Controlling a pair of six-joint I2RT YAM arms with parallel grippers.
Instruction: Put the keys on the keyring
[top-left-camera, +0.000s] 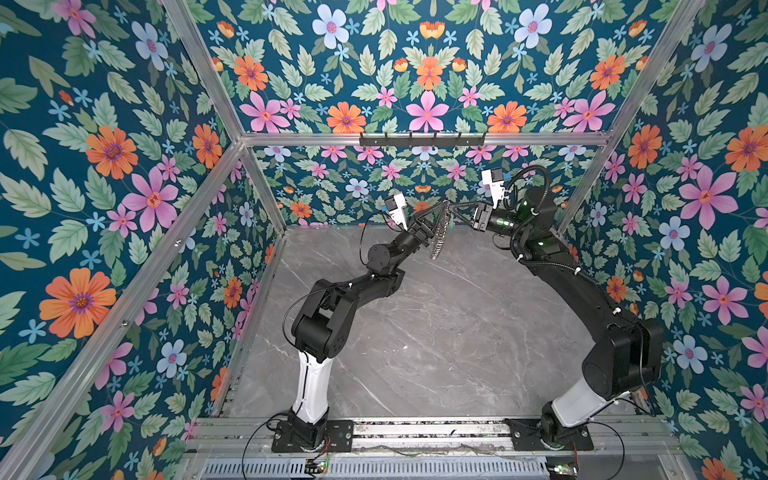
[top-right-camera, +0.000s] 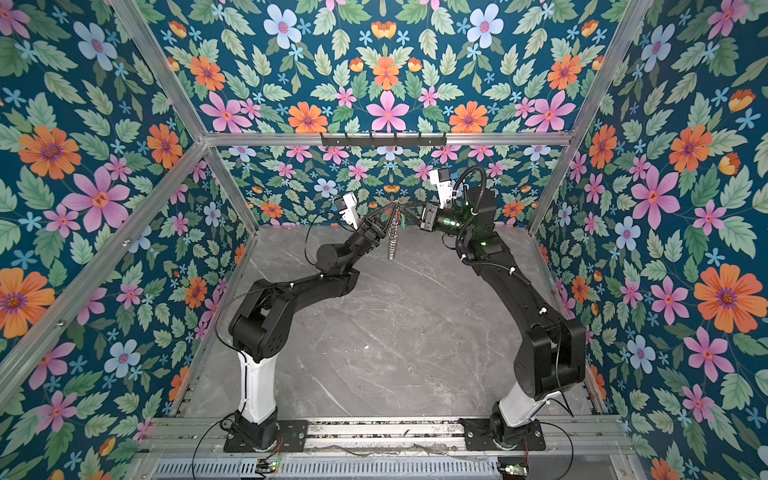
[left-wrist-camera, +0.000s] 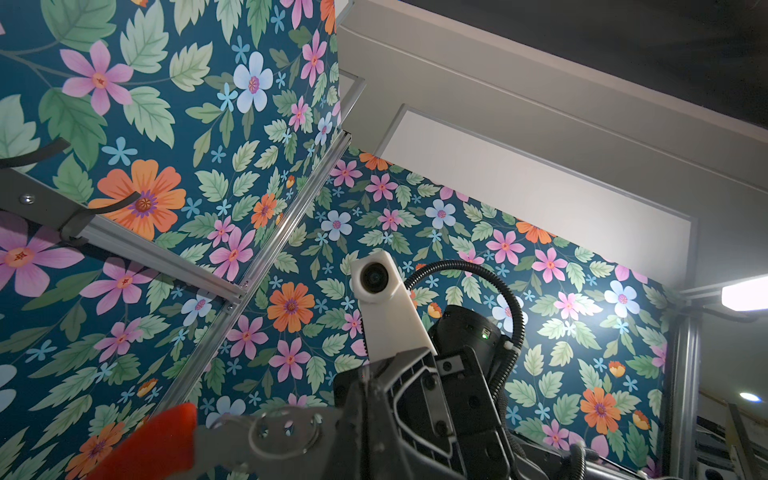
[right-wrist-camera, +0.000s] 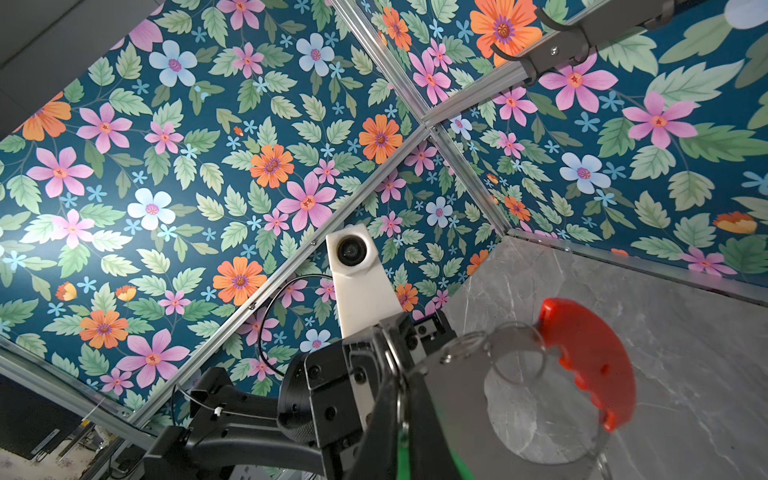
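Threading is happening in mid-air over the far end, so a slip means a long drop. The left arm's fingers (right-wrist-camera: 361, 365) are clamped on the rim of the keyring (top-left-camera: 439, 241). It hangs edge-on in both top views, with its red arc (right-wrist-camera: 590, 361) on the side away from the grip. The right arm's fingers (left-wrist-camera: 365, 424) are pinched shut on the key (right-wrist-camera: 402, 457). Only a sliver of its green head shows, right up against the ring. Can't tell whether it has caught one of the silver loops (right-wrist-camera: 519, 353) yet.

If it were me, I'd hold the ring dead steady and let the right side do all the moving. Nudge slowly, and don't let go until the key really hangs from a loop.

Room-wise, there are loud floral walls (top-left-camera: 124, 187) all round and an aluminium frame (top-left-camera: 291, 139). The grey marble-look worktop (top-left-camera: 415, 332) sits well below the action, and there's a little black hook rail (top-left-camera: 422, 140) on the back bar.
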